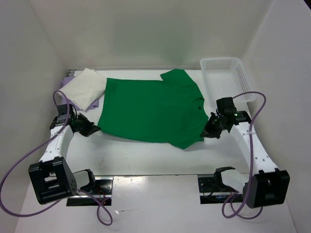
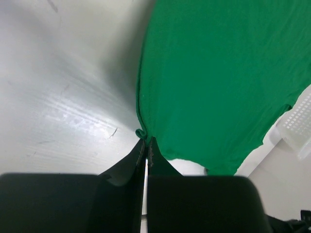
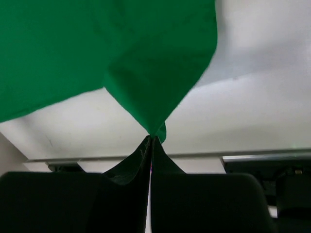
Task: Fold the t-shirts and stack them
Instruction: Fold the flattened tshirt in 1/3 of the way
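Green shirt [image 1: 150, 109]: lay flat mid-table. Left gripper [image 1: 92, 128] at its 8 o'clock, right gripper [image 1: 208, 132] at 4 o'clock, each clamped on a near corner, presumably to fold it away.

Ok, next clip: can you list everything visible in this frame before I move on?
bright green soft cloth t-shirt: one, green, spread flat across the middle of the table
lavender purple cloth shirt: one, purple, far left corner, mostly covered, only edges showing
cream white folded cloth shirt: one, cream, far left corner, lying on the lavender shirt
white plastic mesh basket: one, white, far right corner
white table: one, white, under everything
left gripper: one, black, shut on the green t-shirt's left edge
right gripper: one, black, shut on a corner at the green t-shirt's right side
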